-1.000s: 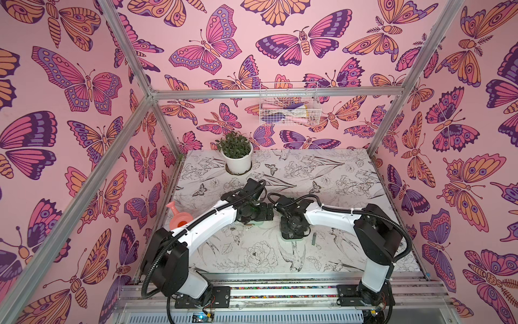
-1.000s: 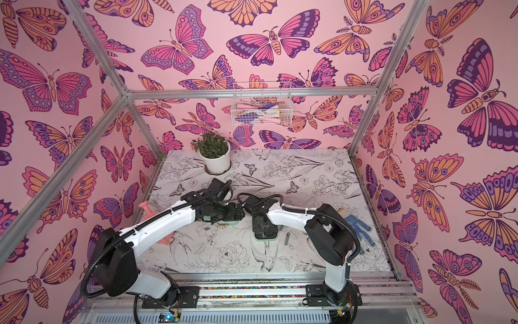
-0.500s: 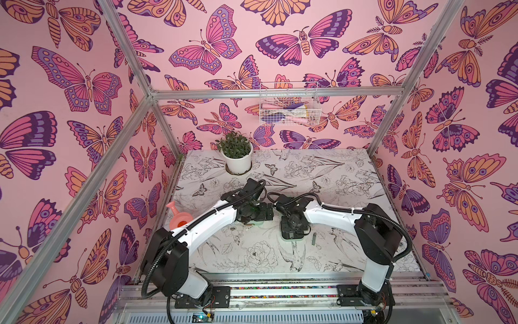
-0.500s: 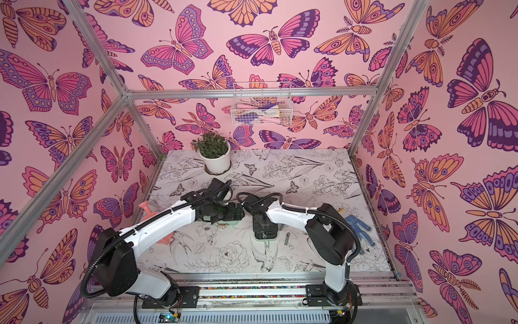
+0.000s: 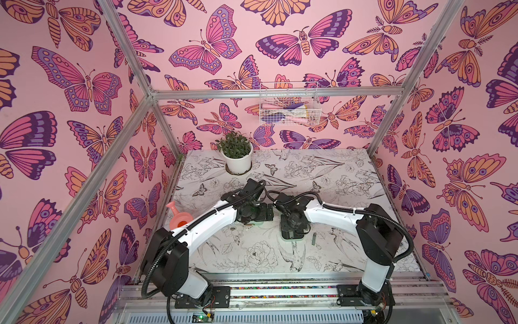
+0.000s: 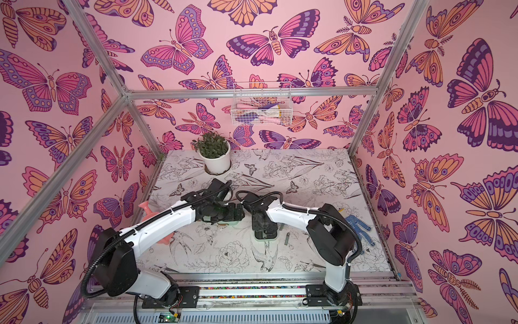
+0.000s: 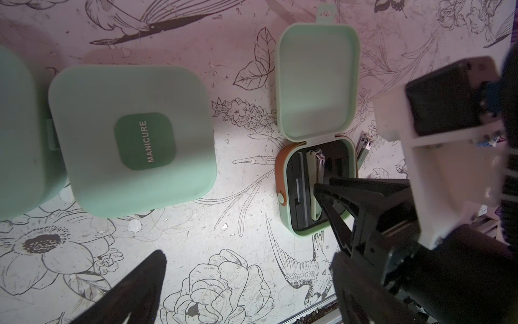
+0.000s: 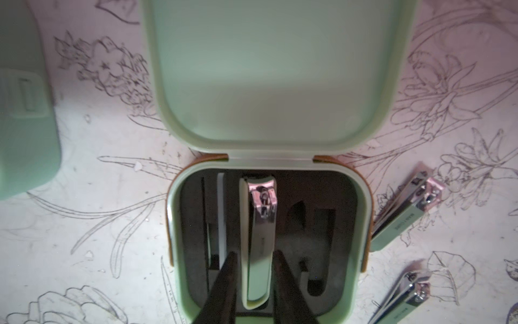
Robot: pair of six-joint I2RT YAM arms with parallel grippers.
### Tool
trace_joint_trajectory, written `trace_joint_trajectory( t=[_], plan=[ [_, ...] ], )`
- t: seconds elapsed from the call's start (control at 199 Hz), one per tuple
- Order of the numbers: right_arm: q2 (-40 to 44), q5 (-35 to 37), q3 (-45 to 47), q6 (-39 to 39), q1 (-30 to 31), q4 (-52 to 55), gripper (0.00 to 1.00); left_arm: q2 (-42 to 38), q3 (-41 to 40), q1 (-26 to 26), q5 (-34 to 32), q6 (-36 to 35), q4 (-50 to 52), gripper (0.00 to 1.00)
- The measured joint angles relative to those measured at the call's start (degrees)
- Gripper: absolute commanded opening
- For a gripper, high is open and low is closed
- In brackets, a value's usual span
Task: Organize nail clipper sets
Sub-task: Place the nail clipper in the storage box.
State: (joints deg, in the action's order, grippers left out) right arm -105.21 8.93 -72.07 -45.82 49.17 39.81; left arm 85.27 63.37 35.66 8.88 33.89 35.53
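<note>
Mint-green nail clipper point(image 8: 259, 238) sits between the right gripper's point(image 8: 256, 280) fingers inside the open case point(image 8: 172, 224); left gripper point(image 5: 259, 214) hangs spread, empty.

Right claw point(image 8: 254, 252) flanks a clipper point(image 8: 262, 213) slotted in the open case point(image 8: 363, 218).

One readable text only: "MANICURE", in white capitals on a dark green square patch point(image 7: 145, 141) at the middle of the closed case point(image 7: 92, 112) lid, left wrist view. The letters run sideways in that picture. The clipper point(image 8: 259, 224) slotted in the open case point(image 8: 174, 224) has tiny print along its handle, too small to read. The loose clippers point(image 8: 403, 216) on the counter point(image 8: 84, 224) just beside that case each carry a line of small letters on the handle, blurred and not legible. Nothing is legible in both top views.
</note>
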Motion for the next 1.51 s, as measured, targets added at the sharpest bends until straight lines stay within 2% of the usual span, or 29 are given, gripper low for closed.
trace_joint_trajectory(
  t=[0.166,0.906,1.509],
  plan=[
    [-0.02,0.0,-1.46,0.46,0.0,-0.02,0.14,0.0,0.0,0.0,0.15,0.0,-0.04,0.94],
    [-2.97,0.02,-1.7,0.81,-0.48,-1.01,0.07,0.02,-0.31,-0.02,0.15,-0.39,0.15,0.94],
    [-4.22,-0.46,-0.66,0.09,-0.66,-4.28,0.05,0.02,-0.63,-0.02,0.2,-0.39,0.48,0.93]
  ],
)
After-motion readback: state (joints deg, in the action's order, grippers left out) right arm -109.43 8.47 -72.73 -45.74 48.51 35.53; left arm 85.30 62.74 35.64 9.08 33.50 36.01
